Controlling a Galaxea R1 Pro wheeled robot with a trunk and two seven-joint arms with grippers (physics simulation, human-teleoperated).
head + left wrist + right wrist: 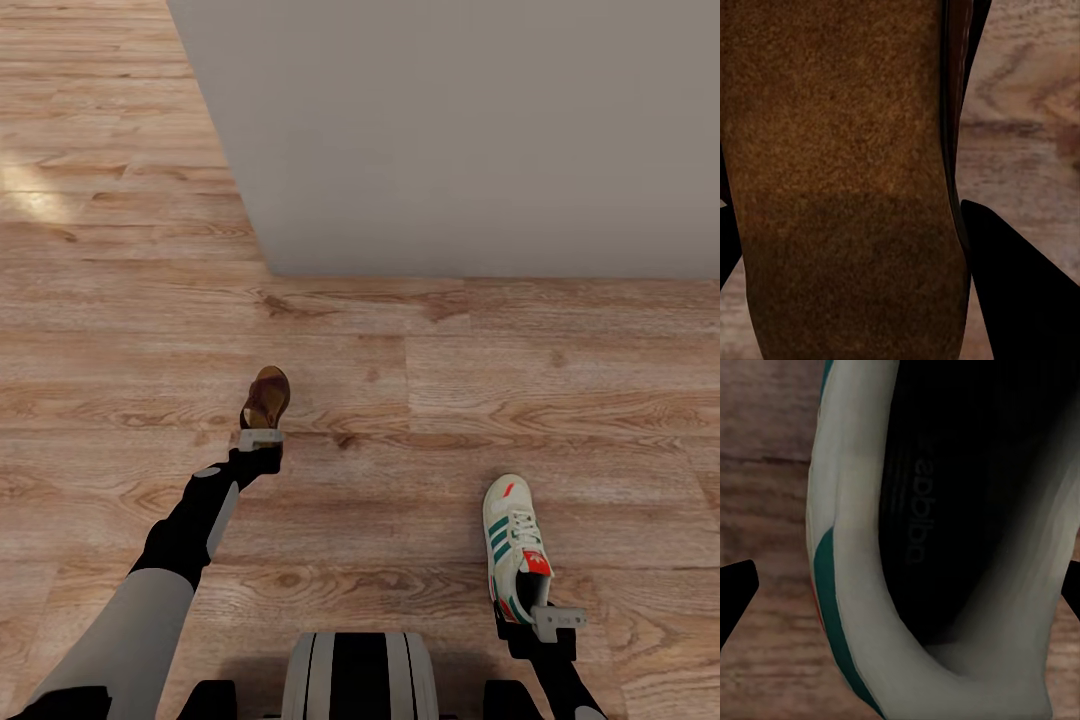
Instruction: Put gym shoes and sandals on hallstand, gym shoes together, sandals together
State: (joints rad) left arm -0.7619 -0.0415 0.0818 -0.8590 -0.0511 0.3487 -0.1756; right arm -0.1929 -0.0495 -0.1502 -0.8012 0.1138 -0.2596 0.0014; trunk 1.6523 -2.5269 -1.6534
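A brown leather sandal (267,397) sits left of centre in the head view, its heel grasped by the left gripper (259,438). At lower right, a white green-striped gym shoe (515,545) has its heel between the right gripper's open fingers, over the wood-plank floor (420,400).

Brown sandal (267,397), white-green gym shoe (514,545)
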